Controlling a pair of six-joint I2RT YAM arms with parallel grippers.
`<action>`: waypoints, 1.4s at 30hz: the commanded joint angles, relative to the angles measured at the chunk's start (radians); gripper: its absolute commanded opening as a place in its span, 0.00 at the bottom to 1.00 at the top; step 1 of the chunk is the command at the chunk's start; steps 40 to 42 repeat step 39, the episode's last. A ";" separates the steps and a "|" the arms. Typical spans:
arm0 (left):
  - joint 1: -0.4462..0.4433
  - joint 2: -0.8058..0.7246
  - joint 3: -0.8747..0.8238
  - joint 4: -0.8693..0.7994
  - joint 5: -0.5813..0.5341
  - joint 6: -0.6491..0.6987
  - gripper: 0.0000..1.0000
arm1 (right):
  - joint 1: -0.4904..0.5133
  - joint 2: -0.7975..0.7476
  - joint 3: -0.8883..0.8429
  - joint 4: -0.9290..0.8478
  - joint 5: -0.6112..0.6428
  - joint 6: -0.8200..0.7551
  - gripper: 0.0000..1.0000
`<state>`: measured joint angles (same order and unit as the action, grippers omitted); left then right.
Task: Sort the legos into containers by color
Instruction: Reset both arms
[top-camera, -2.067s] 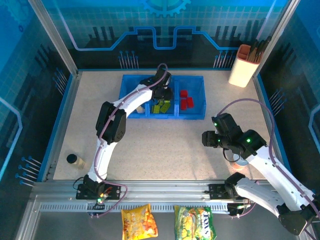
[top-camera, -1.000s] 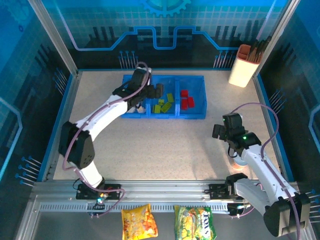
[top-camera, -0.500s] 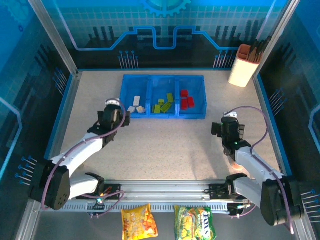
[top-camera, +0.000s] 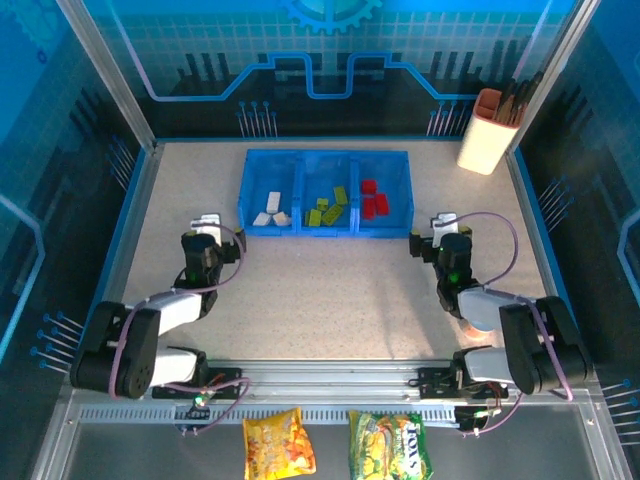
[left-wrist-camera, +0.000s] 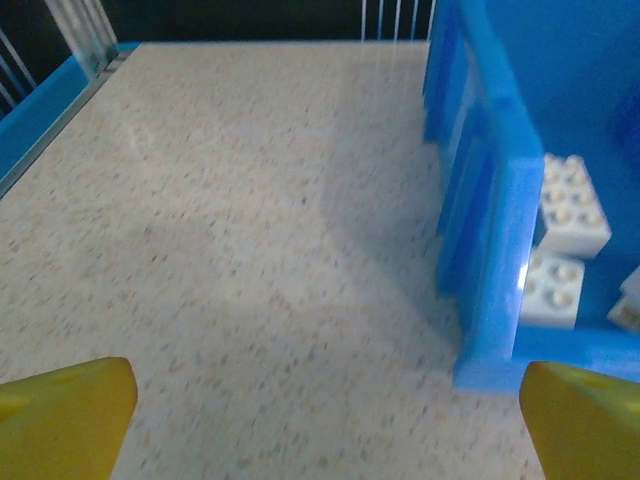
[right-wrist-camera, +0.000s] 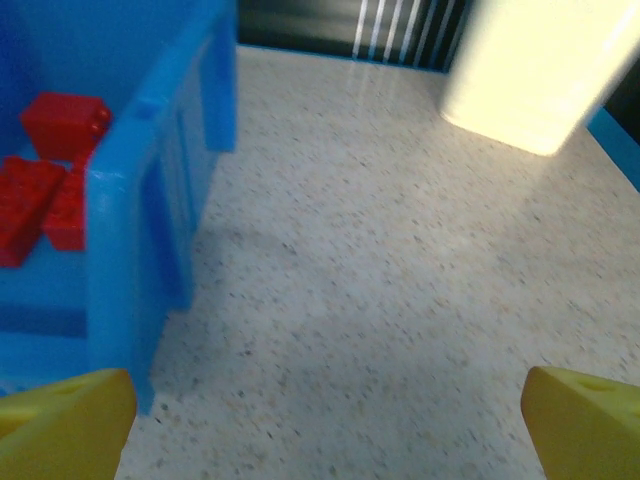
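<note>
Both arms have pulled back from the tray (top-camera: 325, 153); we see the left arm (top-camera: 170, 300) and right arm (top-camera: 490, 300) low, jaws spread wide, empty. White legos (top-camera: 270, 216) lie in its left compartment, green legos (top-camera: 328, 207) the middle, red legos (top-camera: 372, 198) the right. A careless reach could clip the wall, spilling bricks. Snack-bag print (top-camera: 392, 440) we cannot read.

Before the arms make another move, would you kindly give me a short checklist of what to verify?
1. White plastic bricks in left compartment of the translucent blue plastic tray: ok.
2. Lime green bricks in the middle compartment: ok.
3. Red bricks in the right compartment: ok.
4. Left fingers open, empty: ok.
5. Right fingers open, empty: ok.
6. Both clear of the tray: ok.
</note>
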<state>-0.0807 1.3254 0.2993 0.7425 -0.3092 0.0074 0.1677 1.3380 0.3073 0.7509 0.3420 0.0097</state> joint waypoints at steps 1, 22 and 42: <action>0.069 0.105 -0.021 0.274 0.160 -0.027 0.99 | -0.032 0.090 -0.018 0.246 -0.074 -0.033 1.00; 0.087 0.228 0.085 0.183 0.284 -0.002 0.99 | -0.068 0.201 0.078 0.164 -0.093 0.003 1.00; 0.087 0.229 0.086 0.182 0.285 -0.003 0.99 | -0.082 0.201 0.082 0.154 -0.138 0.001 1.00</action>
